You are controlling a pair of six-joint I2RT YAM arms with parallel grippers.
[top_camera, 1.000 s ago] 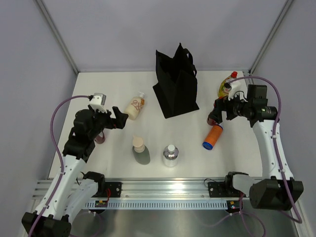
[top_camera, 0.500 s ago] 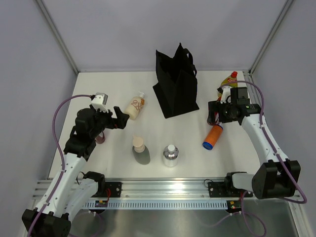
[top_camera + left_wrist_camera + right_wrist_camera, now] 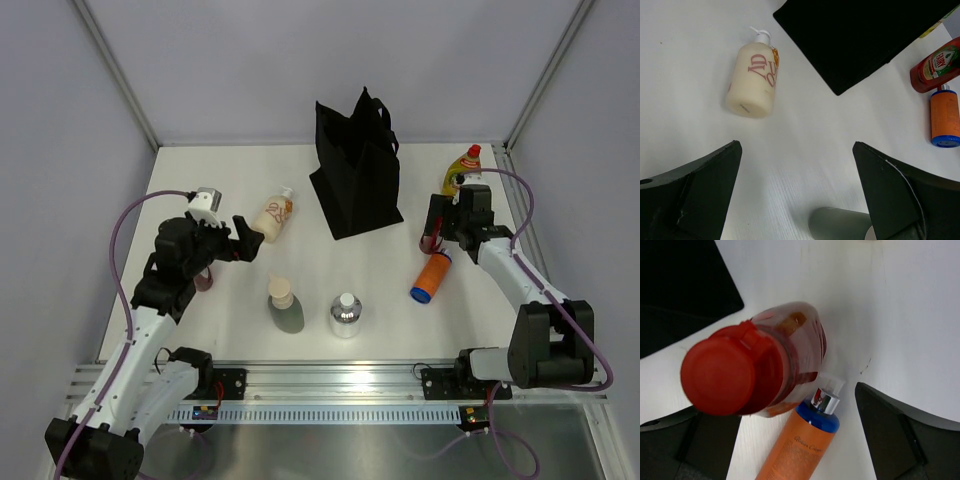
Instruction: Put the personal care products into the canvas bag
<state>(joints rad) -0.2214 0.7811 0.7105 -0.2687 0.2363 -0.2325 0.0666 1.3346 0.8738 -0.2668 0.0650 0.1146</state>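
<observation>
Left pincer (image 3: 800, 192) and right pincer (image 3: 795, 440) stand wide. Right of the bag (image 3: 355, 185), the red bottle (image 3: 760, 365) looks stiff and slick; we would grip mid-body.

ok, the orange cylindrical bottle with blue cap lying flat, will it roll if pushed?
Likely rolls: the orange cylindrical bottle lies on its side on the white table. Its pump end sits close to the upright red bottle, so a push could tip that. Glossy plastic, maybe slippery.
</observation>
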